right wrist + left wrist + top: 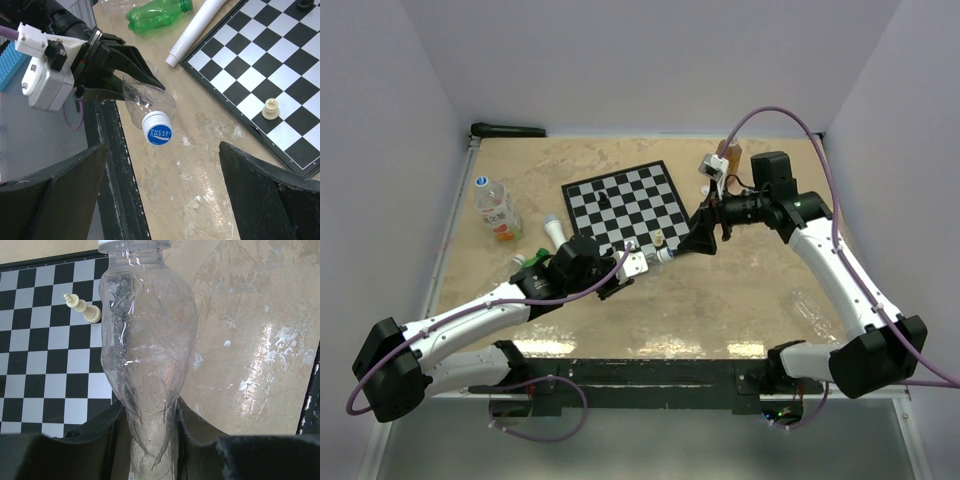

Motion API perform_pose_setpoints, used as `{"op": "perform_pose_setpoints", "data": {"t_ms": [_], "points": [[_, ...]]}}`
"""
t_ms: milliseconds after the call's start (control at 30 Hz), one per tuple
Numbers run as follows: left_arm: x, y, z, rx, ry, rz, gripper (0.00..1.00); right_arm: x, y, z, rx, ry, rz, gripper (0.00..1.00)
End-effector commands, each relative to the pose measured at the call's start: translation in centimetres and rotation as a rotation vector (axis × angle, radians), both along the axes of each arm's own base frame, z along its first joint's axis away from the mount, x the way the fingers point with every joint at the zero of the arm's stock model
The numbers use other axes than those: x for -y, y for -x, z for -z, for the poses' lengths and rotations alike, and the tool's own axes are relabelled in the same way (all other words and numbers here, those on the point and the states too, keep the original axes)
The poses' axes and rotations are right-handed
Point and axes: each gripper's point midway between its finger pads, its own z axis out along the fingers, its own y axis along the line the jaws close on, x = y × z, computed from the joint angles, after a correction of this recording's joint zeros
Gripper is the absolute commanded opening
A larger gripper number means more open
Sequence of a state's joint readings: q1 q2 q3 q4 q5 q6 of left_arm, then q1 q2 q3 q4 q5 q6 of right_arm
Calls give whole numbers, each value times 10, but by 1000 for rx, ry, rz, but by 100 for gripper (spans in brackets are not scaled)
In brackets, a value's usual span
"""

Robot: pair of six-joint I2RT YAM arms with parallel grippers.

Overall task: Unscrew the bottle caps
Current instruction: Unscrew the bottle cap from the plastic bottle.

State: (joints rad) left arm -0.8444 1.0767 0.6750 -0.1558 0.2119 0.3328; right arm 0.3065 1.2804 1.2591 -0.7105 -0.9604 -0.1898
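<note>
Left end effector [150, 437] grips bottle [147, 340], cap [157, 129] on; right end effector [162, 167] wide open

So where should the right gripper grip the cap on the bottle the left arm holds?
Probably the round side wall of the cap, fingers on opposite sides, coming straight at its printed top. The left gripper holds the clear bottle with that top facing the open right gripper, so the wall is free.

A black-and-white chessboard [638, 188] lies on the mottled beige worktop [740, 290]. A cream chess piece [660, 238] sits close to its near edge and a black chess piece [604, 200] farther in. A white tube [195, 32] lies just beside the board's left edge, and a black bar [508, 130] rests in the far left corner.
</note>
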Motion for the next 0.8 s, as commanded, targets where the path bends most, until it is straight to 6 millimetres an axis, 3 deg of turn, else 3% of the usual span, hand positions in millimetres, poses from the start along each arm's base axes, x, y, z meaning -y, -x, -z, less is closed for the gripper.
{"op": "perform_pose_setpoints", "data": {"t_ms": [0,767], "points": [[1,-5,-14,46,34,-10,0,-3,-2,-14,1,-28,-12,98],[1,-5,-15,47,35,-10,0,-12,-4,-2,-68,-4,-32,93]]}}
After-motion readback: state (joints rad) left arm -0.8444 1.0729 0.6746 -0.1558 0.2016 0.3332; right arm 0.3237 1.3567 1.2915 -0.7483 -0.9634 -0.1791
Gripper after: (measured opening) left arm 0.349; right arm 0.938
